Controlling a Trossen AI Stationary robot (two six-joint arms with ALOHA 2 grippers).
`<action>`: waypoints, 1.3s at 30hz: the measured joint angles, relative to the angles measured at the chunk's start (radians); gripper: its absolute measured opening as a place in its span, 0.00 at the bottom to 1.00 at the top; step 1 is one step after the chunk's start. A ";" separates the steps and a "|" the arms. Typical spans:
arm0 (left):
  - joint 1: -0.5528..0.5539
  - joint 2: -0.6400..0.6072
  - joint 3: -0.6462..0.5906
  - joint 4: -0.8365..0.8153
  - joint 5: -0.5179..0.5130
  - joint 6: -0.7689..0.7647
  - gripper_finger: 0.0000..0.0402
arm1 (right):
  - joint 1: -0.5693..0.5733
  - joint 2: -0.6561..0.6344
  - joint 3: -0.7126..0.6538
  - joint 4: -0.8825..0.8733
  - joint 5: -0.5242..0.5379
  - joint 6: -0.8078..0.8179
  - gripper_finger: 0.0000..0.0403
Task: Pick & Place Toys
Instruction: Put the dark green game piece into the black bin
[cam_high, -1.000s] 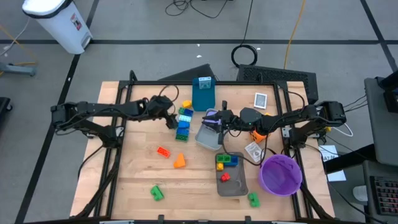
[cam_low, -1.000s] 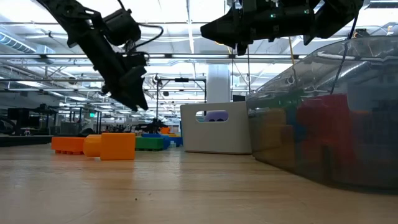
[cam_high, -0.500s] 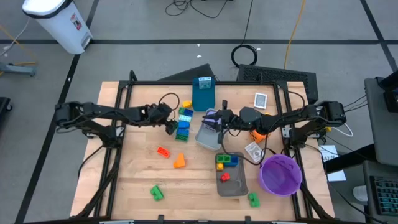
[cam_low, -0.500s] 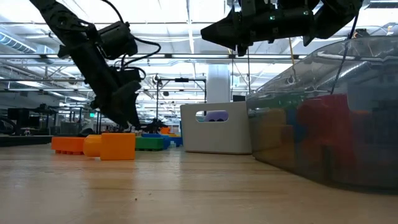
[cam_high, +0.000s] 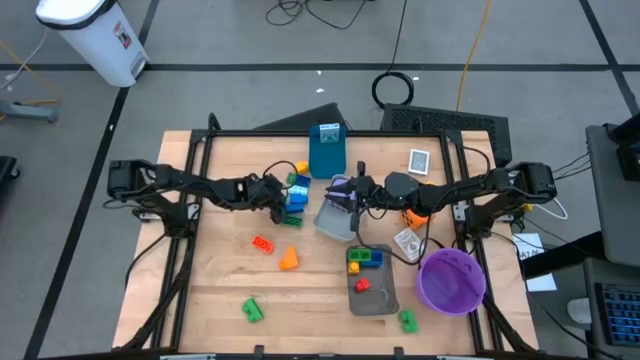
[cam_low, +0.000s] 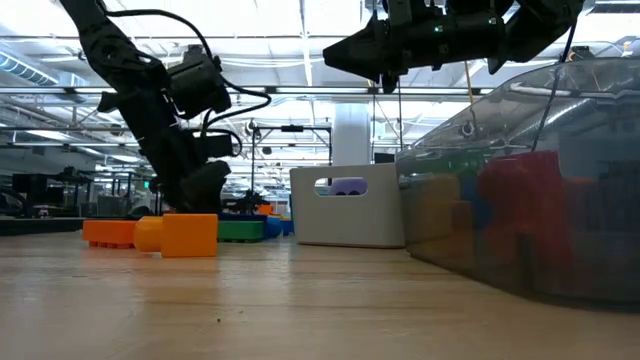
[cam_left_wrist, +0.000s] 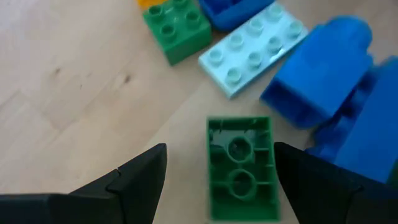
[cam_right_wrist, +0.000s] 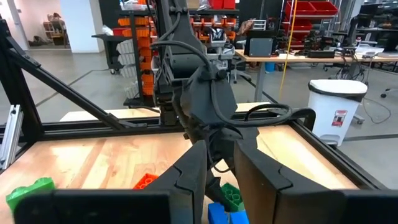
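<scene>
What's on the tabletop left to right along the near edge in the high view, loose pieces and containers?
Green brick → orange piece → grey tray holding bricks → green brick → purple bowl.
</scene>
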 joint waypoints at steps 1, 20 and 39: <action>0.002 0.004 0.002 0.008 0.000 0.001 0.74 | 0.000 0.000 0.000 -0.001 0.000 0.000 0.19; 0.014 0.005 0.002 -0.028 0.000 0.032 0.50 | 0.000 0.000 0.000 0.000 0.000 0.000 0.19; 0.028 -0.176 0.056 0.071 0.249 0.253 0.42 | 0.033 0.022 -0.001 0.062 -0.185 -0.068 0.19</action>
